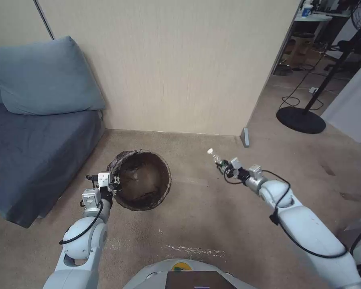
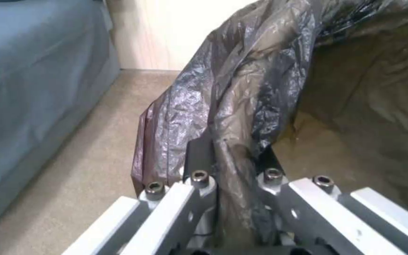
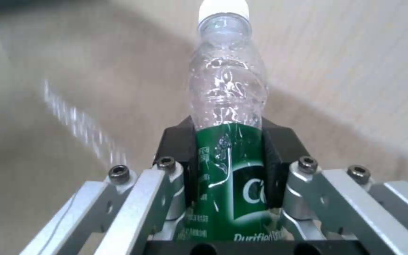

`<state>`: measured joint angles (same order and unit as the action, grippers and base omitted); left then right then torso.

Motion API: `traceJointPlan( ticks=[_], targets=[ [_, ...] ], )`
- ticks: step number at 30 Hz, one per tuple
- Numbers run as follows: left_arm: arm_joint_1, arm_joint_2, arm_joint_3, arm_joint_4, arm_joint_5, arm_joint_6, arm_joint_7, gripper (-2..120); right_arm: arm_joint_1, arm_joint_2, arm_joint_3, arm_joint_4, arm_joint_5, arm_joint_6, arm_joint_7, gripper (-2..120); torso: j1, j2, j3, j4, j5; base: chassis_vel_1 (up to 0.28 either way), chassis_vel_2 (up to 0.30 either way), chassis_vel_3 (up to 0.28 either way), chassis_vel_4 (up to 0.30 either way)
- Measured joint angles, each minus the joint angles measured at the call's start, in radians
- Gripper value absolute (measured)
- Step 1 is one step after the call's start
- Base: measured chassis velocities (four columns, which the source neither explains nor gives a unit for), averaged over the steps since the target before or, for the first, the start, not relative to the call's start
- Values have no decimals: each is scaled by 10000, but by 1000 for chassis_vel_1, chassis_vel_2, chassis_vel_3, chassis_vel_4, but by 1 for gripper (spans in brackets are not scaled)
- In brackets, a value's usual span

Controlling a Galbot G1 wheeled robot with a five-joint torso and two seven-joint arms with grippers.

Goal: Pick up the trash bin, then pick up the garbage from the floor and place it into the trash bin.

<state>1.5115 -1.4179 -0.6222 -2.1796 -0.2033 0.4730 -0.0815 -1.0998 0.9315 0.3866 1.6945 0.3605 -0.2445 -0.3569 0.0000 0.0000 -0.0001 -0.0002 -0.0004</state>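
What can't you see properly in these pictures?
- Bottle: its bottom end, hidden inside the right gripper in the right wrist view.
- Label: the words run off the lower edge there.
- Trash bin: its white wall, covered by the bag pinched in the left gripper.

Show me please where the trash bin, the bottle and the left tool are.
trash bin [image 1: 142, 182]: head view, inner bag lining.
bottle [image 3: 225, 92]: right wrist view, clear upper body.
left tool [image 2: 234, 161]: left wrist view, between its fingertips, on the bag rim.
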Motion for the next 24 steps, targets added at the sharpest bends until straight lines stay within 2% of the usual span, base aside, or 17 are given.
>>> traceJointPlan(
  ticks=[7, 10, 12, 16, 23, 24],
  targets=[
    [-4, -71, 153, 27, 214, -28, -5, 3, -1033, 489, 687, 1679, 347, -175, 578, 25, 0, 0, 0, 2, 5, 0, 0, 0, 0],
    [7, -52, 259, 27, 258, -16, -6, 3, -1620, 1124, 770, 2952, 506, -380, 887, 25, 0, 0, 0, 3, 4, 0, 0, 0, 0],
    [1, -42, 303, 30, 260, -6, -6, 3, -1714, 1281, 720, 3269, 524, -437, 959, 25, 0, 0, 0, 2, 4, 0, 0, 0, 0],
    [-10, 10, 570, 74, 307, 49, -10, 3, -1926, 1850, 346, 4342, 506, -627, 1043, 25, 0, 0, 0, 2, 2, 0, 0, 0, 0],
    [-39, 15, 813, 98, 448, 66, -14, 3, -1733, 2303, -407, 5279, 483, -1116, 1046, 25, 0, 0, 0, 2, 2, 0, 0, 0, 0],
    [-46, 15, 866, 101, 492, 68, -15, 3, -1584, 2372, -766, 5461, 533, -1301, 1080, 25, 0, 0, 1, 2, 2, 0, 0, 0, 0]
  ],
)
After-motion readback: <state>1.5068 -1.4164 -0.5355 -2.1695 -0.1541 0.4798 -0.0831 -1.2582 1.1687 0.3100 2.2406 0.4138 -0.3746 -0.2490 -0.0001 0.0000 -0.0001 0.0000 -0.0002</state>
